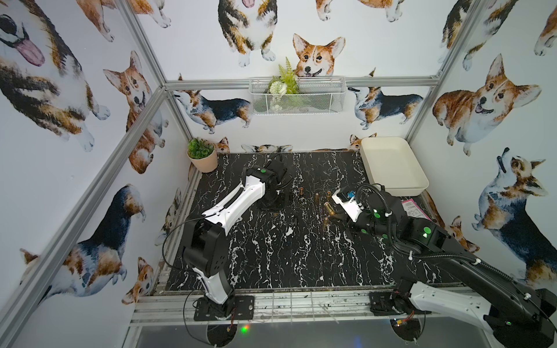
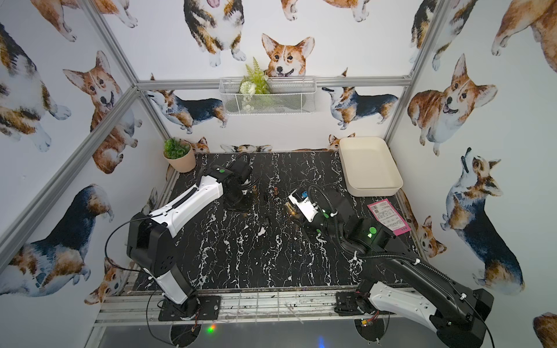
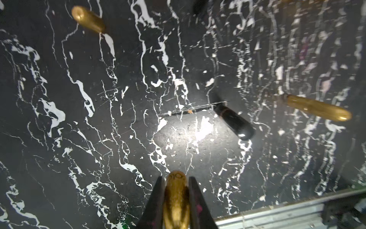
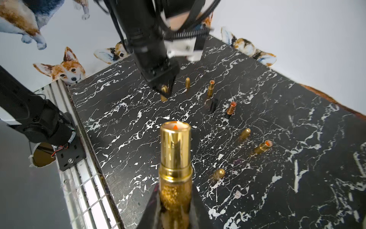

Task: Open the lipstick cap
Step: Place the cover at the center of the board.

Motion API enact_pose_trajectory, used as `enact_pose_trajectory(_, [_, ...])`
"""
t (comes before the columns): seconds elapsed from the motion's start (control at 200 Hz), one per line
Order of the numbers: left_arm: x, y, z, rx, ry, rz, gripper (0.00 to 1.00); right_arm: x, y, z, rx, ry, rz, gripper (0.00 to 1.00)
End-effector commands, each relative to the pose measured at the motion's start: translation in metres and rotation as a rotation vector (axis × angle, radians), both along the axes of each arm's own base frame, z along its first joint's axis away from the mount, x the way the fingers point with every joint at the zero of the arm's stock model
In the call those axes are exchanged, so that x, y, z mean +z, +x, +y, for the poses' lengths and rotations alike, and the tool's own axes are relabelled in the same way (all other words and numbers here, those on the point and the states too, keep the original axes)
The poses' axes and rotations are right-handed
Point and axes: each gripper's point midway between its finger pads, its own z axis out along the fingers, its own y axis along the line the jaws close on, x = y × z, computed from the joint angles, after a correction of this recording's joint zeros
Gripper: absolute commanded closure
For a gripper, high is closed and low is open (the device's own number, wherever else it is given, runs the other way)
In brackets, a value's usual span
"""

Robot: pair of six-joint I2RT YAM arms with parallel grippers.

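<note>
The uncapped lipstick (image 4: pixel 175 150), a glossy gold cylinder on a glittered base with an orange tip showing, is clamped in the right gripper (image 4: pixel 175 190) above the black, white-veined marble table (image 4: pixel 257 198). A rounded gold cap (image 3: pixel 176 198) is pinched in the left gripper (image 3: pixel 176 178), well apart from it.

Potted plant (image 1: pixel 202 158) at worktop (image 1: pixel 271 259) back-left corner. White tray (image 1: pixel 404 191) at back-right corner. Pink slip (image 2: pixel 388 217) at right edge, just in front of the tray. Wire basket (image 1: pixel 316 102) with fern (image 1: pixel 287 79) on back wall. Corgi wallpaper (image 1: pixel 316 54).
</note>
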Motion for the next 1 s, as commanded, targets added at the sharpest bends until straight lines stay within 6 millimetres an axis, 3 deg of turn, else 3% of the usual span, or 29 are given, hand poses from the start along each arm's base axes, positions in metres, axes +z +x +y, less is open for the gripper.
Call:
enact_pose_trajectory(0.0, [-0.021, 0.020, 0.017, 0.115, 0.013, -0.066, 1.00, 0.005, 0.006, -0.004, -0.026, -0.008, -0.048, 0.99])
enact_pose_trajectory(0.175, [-0.052, 0.025, 0.047, 0.188, 0.066, -0.067, 1.00, -0.006, 0.008, -0.001, -0.031, -0.012, -0.030, 0.99])
enact_pose_trajectory(0.506, [-0.091, 0.029, 0.072, 0.261, 0.090, -0.024, 1.00, -0.014, 0.013, 0.001, -0.035, -0.046, -0.024, 0.99])
enact_pose_trajectory(0.991, [-0.102, 0.027, 0.077, 0.302, 0.084, -0.054, 0.98, -0.025, 0.015, -0.001, -0.049, -0.088, -0.004, 0.98])
